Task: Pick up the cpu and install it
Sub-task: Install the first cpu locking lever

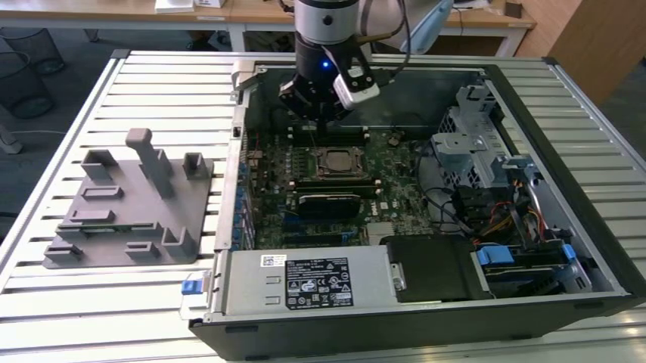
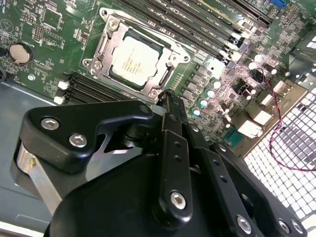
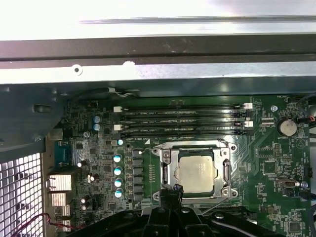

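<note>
In both wrist views the claw (image 2: 165, 98) looks pinched narrow and holds nothing. Just past its tip, the cpu (image 3: 197, 171) lies flat inside the socket frame (image 3: 225, 173). It looks thin, light, stiff and easy to hurt, so hold its edges. Memory slots (image 3: 182, 123) sit farther, toward twelve o'clock.

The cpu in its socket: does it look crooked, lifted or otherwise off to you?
Nothing stands out. The cpu lies flat and square inside the socket frame in both wrist views, edges parallel to it. The gripper sits just above the frame's edge, holding nothing.
</note>
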Tool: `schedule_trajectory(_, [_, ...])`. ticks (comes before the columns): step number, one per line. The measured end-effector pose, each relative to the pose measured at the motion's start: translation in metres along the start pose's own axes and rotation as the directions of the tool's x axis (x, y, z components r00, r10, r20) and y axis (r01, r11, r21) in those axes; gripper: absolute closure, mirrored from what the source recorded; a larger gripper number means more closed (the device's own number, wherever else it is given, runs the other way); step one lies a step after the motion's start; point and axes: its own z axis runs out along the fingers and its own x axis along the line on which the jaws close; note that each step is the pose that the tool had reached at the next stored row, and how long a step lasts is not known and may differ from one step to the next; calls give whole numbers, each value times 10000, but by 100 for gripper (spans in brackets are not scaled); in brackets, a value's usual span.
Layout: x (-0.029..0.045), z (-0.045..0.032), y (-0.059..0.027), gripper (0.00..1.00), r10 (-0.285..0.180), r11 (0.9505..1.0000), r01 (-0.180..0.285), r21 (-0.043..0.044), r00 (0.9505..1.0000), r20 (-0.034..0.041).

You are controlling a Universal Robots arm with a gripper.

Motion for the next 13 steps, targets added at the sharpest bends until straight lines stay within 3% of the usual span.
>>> schedule_trajectory(8, [44, -1, -2, 89, 0, 10000, 0, 0, 10000, 0])
schedule_trajectory(13, [154, -2, -7, 89, -1, 10000, 1, 0, 10000, 0])
